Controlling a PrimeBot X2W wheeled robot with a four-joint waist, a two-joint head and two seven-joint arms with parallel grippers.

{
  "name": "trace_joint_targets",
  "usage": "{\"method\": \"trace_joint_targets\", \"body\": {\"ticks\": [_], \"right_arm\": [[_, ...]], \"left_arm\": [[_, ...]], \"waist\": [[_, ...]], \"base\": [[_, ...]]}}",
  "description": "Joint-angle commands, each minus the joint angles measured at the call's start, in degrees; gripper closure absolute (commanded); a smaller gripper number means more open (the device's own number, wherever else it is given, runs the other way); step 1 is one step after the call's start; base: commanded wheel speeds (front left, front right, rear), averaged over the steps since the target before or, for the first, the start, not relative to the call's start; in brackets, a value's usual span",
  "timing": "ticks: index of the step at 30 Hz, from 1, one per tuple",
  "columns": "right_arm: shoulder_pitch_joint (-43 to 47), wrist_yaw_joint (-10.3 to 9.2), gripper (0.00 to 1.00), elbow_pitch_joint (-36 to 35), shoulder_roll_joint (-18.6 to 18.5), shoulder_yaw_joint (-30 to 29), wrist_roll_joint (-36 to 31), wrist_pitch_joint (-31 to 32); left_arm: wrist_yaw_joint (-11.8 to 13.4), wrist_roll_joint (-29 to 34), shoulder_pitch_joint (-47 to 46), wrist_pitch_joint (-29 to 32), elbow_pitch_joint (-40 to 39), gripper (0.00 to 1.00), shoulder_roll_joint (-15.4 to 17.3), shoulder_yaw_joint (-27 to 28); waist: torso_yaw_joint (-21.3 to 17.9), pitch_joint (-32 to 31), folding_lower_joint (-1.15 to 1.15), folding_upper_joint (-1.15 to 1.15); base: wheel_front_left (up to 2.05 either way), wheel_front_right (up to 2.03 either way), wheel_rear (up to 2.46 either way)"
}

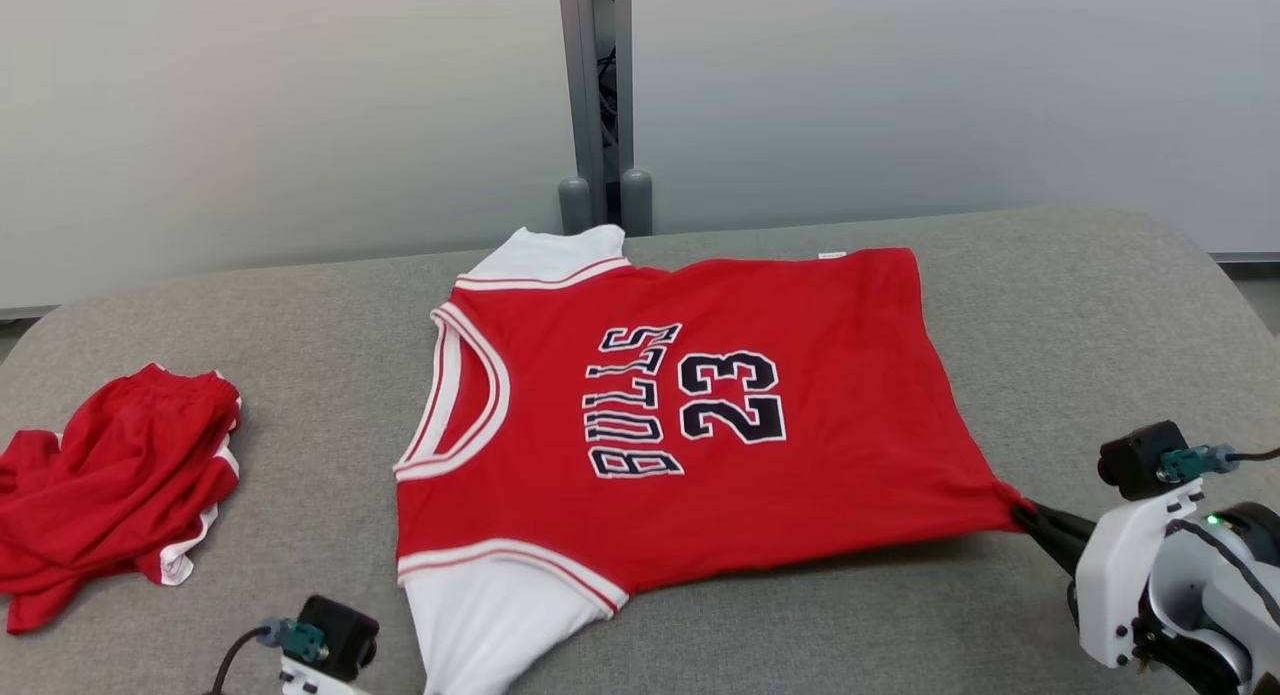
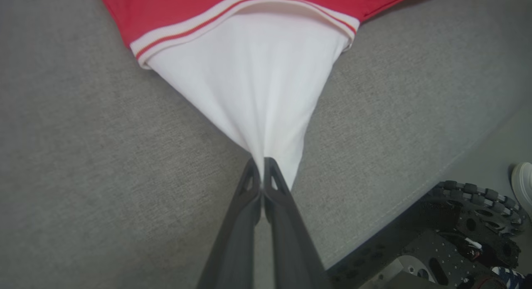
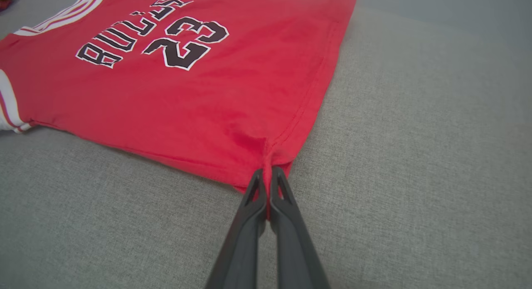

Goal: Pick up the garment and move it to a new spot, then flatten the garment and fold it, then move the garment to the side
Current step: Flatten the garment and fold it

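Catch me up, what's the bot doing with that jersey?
The robot has the red jersey laid flat, print up, on the grey table. Its left fingers are shut on the white sleeve nearest it, and its right fingers are shut on the near hem corner, with the cloth drawn to a point at each grip. No fold is made yet. A crumpled red garment lies apart at the table's left.

The red jersey [image 1: 850,375] with white sleeves and "BULLS 23" print is lying flat, face up, in the middle of the grey bench [image 1: 1080,305].
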Motion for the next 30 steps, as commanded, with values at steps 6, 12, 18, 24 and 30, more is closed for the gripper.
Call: {"method": "trace_joint_targets", "body": {"ticks": [6, 12, 18, 24, 30], "right_arm": [[1.95, -0.01, 1.00, -5.48, -4.71, 2.15, 4.74, 4.49], [2.79, -0.01, 1.00, -10.11, -7.24, 2.24, 10.29, 7.01], [4.55, -0.01, 1.00, -14.05, -10.18, 2.68, 14.29, 11.58], [6.73, -0.01, 1.00, -16.47, -11.92, 2.92, 17.18, 16.04], [6.78, 0.00, 1.00, -17.69, -12.09, 2.53, 17.80, 16.42]], "left_arm": [[2.50, -4.30, 5.68, 6.46, -10.36, 1.00, 4.86, 0.03], [3.76, -7.42, 8.41, 10.31, -16.15, 1.00, 7.99, 0.48], [4.95, -9.83, 10.88, 12.56, -20.70, 1.00, 10.85, 1.16], [5.87, -11.31, 12.06, 15.06, -23.68, 1.00, 13.33, 1.20], [7.02, -12.73, 12.15, 15.65, -25.98, 1.00, 12.93, 1.81]], "waist": [[-0.66, -0.59, 0.00, 0.00], [-1.10, -0.62, 0.00, 0.00], [-1.68, -0.34, 0.00, 0.00], [-1.90, -0.08, 0.00, 0.00], [-2.02, 0.36, 0.00, 0.00]], "base": [[0.00, 0.00, 0.00], [0.00, 0.00, 0.00], [0.00, 0.00, 0.00], [0.00, 0.00, 0.00], [0.00, 0.00, 0.00]]}}
